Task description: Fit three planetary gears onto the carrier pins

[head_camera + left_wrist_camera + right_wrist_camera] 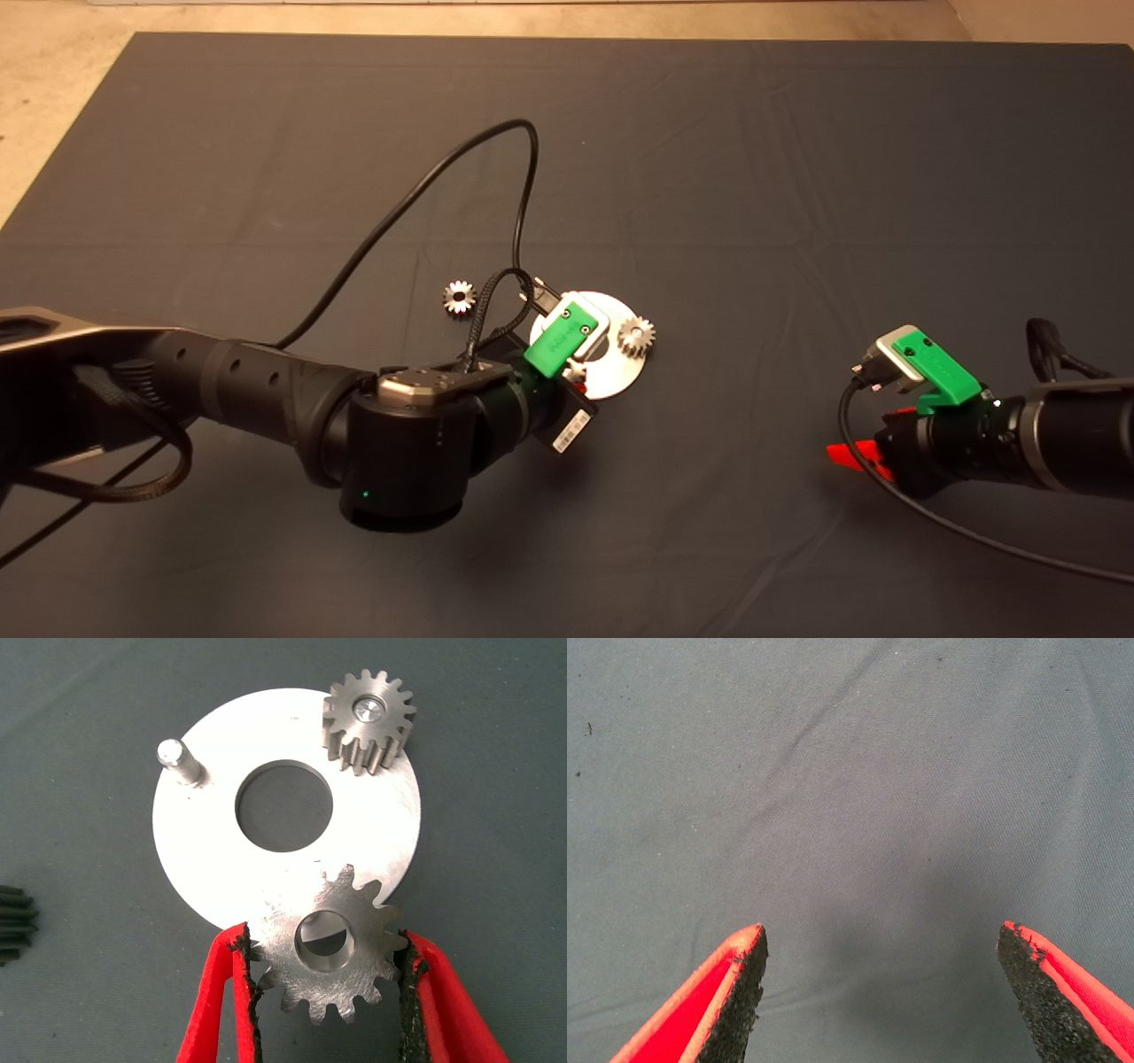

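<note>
The left gripper (330, 992) pinches one gear (330, 958) flat between its pads, over the near edge of the shiny disc (199, 859) in the middle of the mat (797, 177). A second gear (368, 722) sits on a pin at the disc's right. One pin (180, 762) is bare. The third gear (459, 297) lies on the mat, just left of the disc. The right gripper (881, 992) waits at the right, wide open, holding nothing.

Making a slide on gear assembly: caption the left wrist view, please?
Left gripper holds a gear over the disc; one gear seated, one pin bare.
</note>
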### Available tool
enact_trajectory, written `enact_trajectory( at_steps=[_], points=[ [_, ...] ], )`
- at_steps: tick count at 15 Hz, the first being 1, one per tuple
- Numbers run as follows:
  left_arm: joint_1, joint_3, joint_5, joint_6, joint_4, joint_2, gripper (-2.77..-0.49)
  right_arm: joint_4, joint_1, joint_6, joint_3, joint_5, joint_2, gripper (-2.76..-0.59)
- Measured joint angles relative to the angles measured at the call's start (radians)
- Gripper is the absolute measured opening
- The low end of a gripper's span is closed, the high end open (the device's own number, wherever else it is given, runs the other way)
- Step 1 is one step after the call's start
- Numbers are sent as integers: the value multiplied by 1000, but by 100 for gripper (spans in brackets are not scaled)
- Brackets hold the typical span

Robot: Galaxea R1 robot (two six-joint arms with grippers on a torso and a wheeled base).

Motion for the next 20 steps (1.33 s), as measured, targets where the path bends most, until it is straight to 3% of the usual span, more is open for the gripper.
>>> enact_trajectory(
  at_steps=[9,12,16,20],
  points=[
    [19,-21,1,7,18,3,-262,0,0,0,0,0,0,-144],
    [22,-22,0,7,44,3,-262,0,0,0,0,0,0,-144],
    [44,-26,0,7,57,5,-262,0,0,0,0,0,-3,-144],
    [57,-27,0,7,89,6,-262,0,0,0,0,1,-3,-144]
  ],
)
